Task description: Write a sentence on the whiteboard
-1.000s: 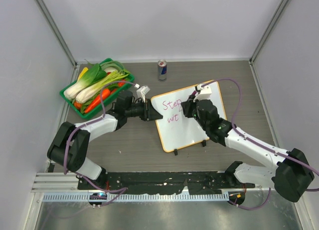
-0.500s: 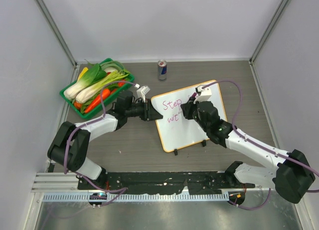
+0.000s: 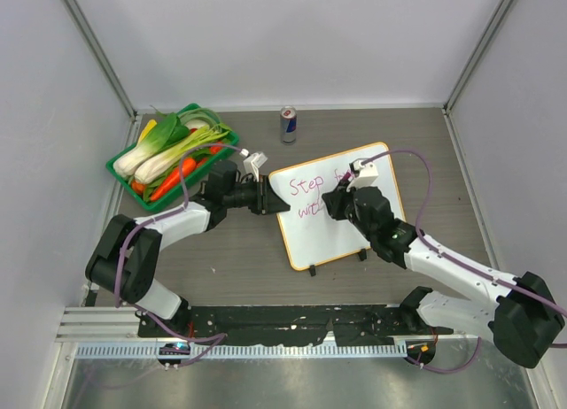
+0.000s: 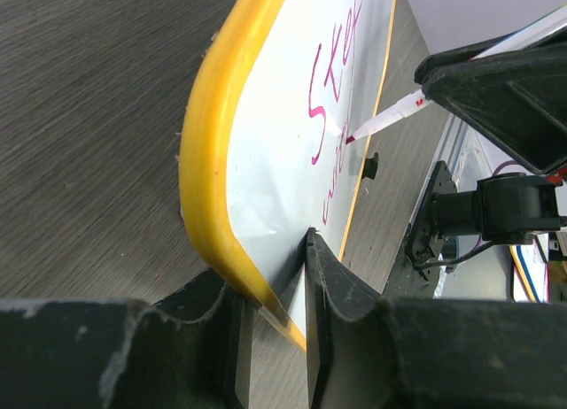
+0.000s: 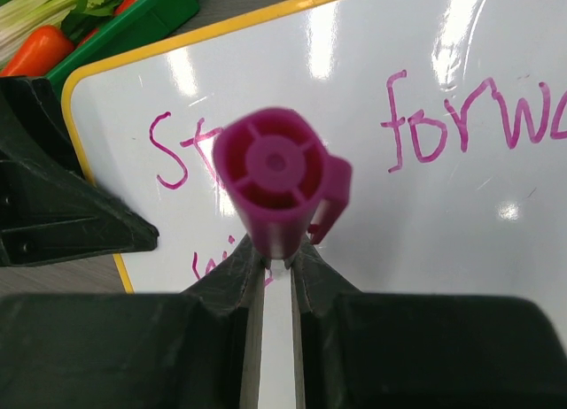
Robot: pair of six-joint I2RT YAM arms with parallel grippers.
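The whiteboard (image 3: pixel 341 232) is pinched at its yellow rim by the left hand (image 3: pixel 268 197), whose fingers are closed on that edge. A magenta marker (image 5: pixel 276 174) is clamped in the narrowly shut right hand (image 5: pixel 277 254), its tip at the board's surface. The sentence (image 5: pixel 452 126) is seen beneath and beyond that hand: "Step forw" is legible, and a second line is partly hidden by the marker.

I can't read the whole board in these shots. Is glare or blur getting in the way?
Right wrist view: bright white streaks glare off the top of the board, and the pink pen close to the lens blocks part of the writing. Left wrist view: the board is seen almost edge-on, so the letters look squashed. Top view: even light, no strong glare, but the letters are tiny.
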